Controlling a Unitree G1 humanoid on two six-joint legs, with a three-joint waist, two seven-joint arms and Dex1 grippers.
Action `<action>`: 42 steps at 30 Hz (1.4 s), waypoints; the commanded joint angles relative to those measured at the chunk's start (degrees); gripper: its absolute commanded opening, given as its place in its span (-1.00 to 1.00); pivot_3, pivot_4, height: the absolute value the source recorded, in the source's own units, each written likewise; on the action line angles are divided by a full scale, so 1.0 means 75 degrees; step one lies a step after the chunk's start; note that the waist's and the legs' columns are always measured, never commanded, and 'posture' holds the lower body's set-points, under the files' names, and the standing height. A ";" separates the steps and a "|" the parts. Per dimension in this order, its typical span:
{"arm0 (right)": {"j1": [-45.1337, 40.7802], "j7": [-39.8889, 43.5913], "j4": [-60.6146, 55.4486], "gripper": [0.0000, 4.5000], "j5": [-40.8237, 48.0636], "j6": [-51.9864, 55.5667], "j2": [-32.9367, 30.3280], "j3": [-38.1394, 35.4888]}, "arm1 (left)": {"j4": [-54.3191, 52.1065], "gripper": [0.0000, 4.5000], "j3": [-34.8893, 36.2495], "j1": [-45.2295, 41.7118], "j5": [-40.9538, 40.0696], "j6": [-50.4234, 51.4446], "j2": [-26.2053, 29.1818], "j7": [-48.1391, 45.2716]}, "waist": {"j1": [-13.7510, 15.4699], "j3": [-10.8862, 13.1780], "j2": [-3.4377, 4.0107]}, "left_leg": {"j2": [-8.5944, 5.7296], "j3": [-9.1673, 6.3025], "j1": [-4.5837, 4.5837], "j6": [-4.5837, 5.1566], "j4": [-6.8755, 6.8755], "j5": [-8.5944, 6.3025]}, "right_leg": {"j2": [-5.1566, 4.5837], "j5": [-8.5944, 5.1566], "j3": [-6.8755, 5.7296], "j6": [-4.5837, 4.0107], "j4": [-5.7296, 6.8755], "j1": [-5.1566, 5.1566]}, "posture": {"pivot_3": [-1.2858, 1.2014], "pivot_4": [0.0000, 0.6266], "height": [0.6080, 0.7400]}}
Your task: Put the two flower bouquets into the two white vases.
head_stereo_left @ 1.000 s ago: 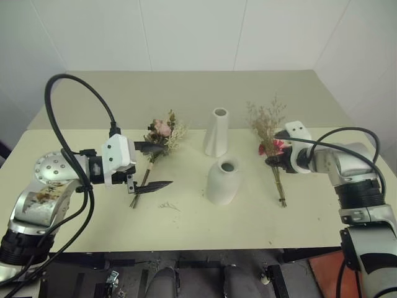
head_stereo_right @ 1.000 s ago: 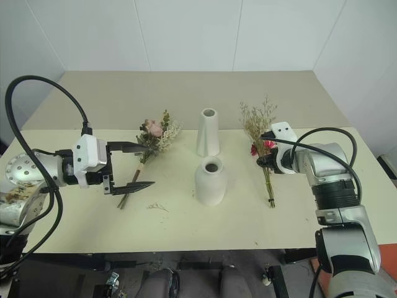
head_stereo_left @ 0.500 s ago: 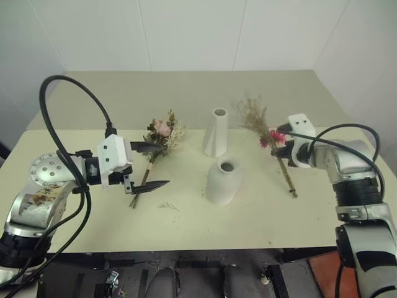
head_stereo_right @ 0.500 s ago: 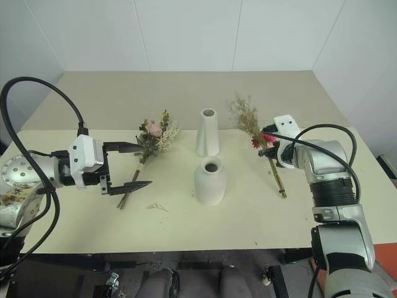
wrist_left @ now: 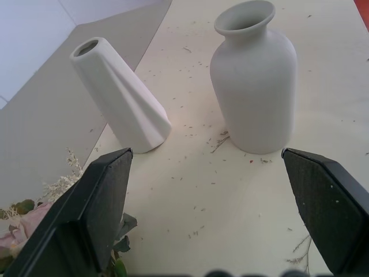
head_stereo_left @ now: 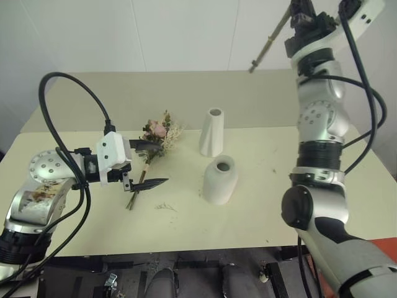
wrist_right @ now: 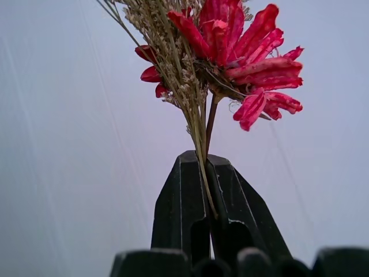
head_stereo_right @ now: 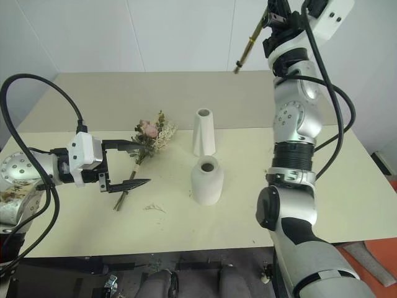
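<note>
High above the table's far right, my right gripper (head_stereo_left: 302, 17) is shut on the wispy beige bouquet with red-pink flowers (wrist_right: 230, 52). Its stems (head_stereo_left: 267, 43) slant down toward the left, in the air. The pink rose bouquet (head_stereo_left: 160, 132) lies on the table (head_stereo_left: 279, 205) left of the vases. My left gripper (head_stereo_left: 151, 164) stands open above it. The tall slim vase (head_stereo_left: 212, 132) stands upright at mid-table. The rounder vase (head_stereo_left: 219, 180) stands upright just in front of it. Both vase mouths show nothing inside.
Small dried flower bits (head_stereo_left: 166, 206) are scattered on the table near the left gripper and around the vases. A black cable (head_stereo_left: 68, 93) loops above the left arm. White walls close off the table's far side.
My right gripper has closed on the red-flowered bouquet and swung it from the table's right side up high, turning upward. The left gripper has stayed where it was.
</note>
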 commanded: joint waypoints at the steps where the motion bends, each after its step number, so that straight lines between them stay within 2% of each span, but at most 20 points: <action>1: -0.0008 0.0409 -0.0076 -0.99 0.0086 -0.0259 0.0161 0.0303 | -0.0215 1.00 0.0477 0.0164 -0.0017 -0.0029 0.0206 0.0133 | -0.0009 0.0003 0.0005 | 0.0000 0.0000 -0.0001 0.0000 -0.0002 0.0000 | 0.0001 0.0000 0.0001 0.0000 0.0002 -0.0004 | 0.03 -0.52 1.00; 7: 0.0483 0.0471 -0.0621 -0.99 0.0160 -0.0211 0.0733 0.0591 | -0.0240 1.00 0.0978 0.0689 -0.0001 0.0027 0.0487 0.0225 | -0.0045 0.0006 0.0009 | 0.0002 -0.0001 -0.0006 -0.0004 -0.0011 0.0002 | 0.0002 0.0001 0.0001 -0.0002 0.0006 -0.0018 | 0.03 -0.52 1.00; 20: 0.1125 0.0492 -0.0959 -0.99 -0.0045 -0.0114 0.0857 0.1114 | -0.0307 1.00 0.0929 0.0622 -0.0057 0.0034 0.0437 0.0347 | -0.0005 0.0007 0.0011 | 0.0001 -0.0003 -0.0002 -0.0010 -0.0011 0.0006 | 0.0002 0.0001 -0.0002 -0.0003 0.0004 -0.0015 | 0.03 -0.52 1.00; 42: 0.1317 0.0990 0.0320 -0.99 -0.0853 -0.1419 0.0909 0.1624 | -0.0596 1.00 0.0912 0.0643 -0.0101 0.0164 0.0426 0.0484 | -0.0027 0.0007 0.0011 | 0.0001 -0.0002 -0.0002 -0.0010 -0.0012 0.0006 | 0.0002 0.0001 -0.0001 -0.0003 0.0004 -0.0014 | 0.03 -0.52 1.00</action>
